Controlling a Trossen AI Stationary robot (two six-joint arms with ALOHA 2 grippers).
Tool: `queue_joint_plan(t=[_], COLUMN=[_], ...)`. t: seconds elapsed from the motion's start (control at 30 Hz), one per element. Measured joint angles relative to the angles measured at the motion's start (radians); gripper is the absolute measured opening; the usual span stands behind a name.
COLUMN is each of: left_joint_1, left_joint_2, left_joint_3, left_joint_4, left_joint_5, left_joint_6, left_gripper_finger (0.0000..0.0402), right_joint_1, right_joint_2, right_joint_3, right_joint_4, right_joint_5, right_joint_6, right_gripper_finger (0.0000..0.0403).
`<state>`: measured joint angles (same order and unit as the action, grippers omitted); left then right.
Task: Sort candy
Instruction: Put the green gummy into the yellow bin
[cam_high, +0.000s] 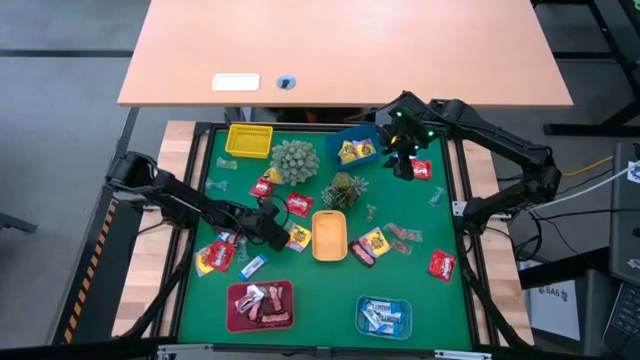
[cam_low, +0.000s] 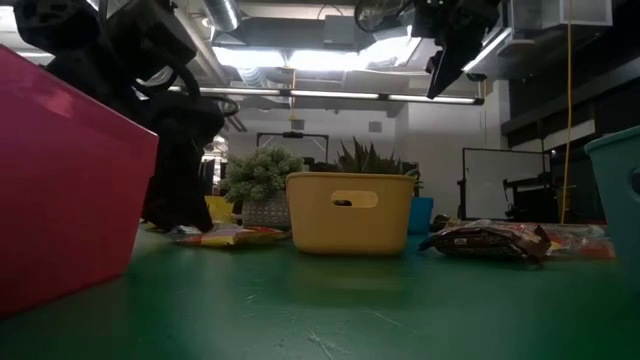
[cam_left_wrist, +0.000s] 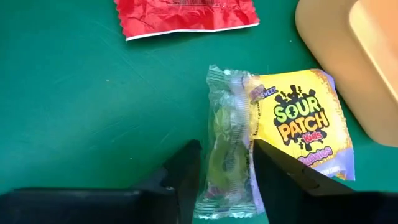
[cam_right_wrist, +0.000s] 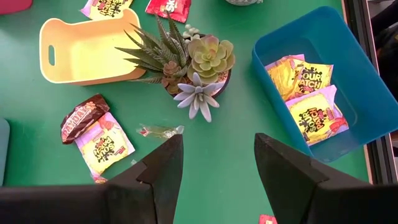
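A pale green clear-wrapped candy (cam_left_wrist: 225, 137) lies flat on the green mat, beside a yellow Sour Patch packet (cam_left_wrist: 305, 124). My left gripper (cam_left_wrist: 225, 180) is low over the mat at mid-left (cam_high: 278, 232), open, with one finger on each long side of the pale green candy's near end. A red-wrapped candy (cam_left_wrist: 186, 15) lies just beyond. My right gripper (cam_right_wrist: 217, 168) hangs open and empty, high over the far right of the mat (cam_high: 405, 160), just right of a blue tray (cam_right_wrist: 323, 81) holding yellow packets. My left gripper comes down at a slant, its fingers lying along the pale green candy's wrapper. The wrapper's near end (cam_left_wrist: 214, 186) fills the gap between the two fingers. Whether the fingers (cam_left_wrist: 273, 174) touch the wrapper I cannot tell. The candy lies flat on the mat.
A tan tray (cam_high: 330, 235) stands right of the left gripper. Other trays: yellow (cam_high: 249, 140) far left, red (cam_high: 260, 305) and light blue (cam_high: 384, 316) at the near edge. A spiky green plant (cam_high: 294, 160) and a succulent (cam_high: 345, 190) stand mid-mat. Loose candies lie scattered around.
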<state>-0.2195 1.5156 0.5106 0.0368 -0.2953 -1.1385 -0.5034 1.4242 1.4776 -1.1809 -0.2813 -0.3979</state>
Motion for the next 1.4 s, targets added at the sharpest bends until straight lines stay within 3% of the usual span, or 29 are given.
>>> queue_joint_plan(t=[0.47,0.83,1.1,1.4], left_joint_1=[-0.002,0.047,0.173,0.416], left_joint_2=[0.004,-0.040,-0.227,-0.444], left_joint_3=[-0.003,-0.004,-0.003,-0.003], left_joint_4=[0.072,0.108,0.103,0.086], left_joint_5=[0.027,0.042,0.036,-0.023], left_joint_6=[-0.004,0.009,0.212,0.552], left_gripper_finger=[0.0009,0.0001,0.0000,0.0000], right_joint_1=[0.000,0.000,0.000,0.000], right_joint_2=[0.000,0.000,0.000,0.000], right_joint_3=[0.000,0.000,0.000,0.000], right_joint_4=[0.003,0.004,0.004,0.005], right_joint_5=[0.000,0.000,0.000,0.000], right_joint_6=[0.000,0.000,0.001,0.001], right_gripper_finger=[0.0198,0.0198,0.0198,0.0198])
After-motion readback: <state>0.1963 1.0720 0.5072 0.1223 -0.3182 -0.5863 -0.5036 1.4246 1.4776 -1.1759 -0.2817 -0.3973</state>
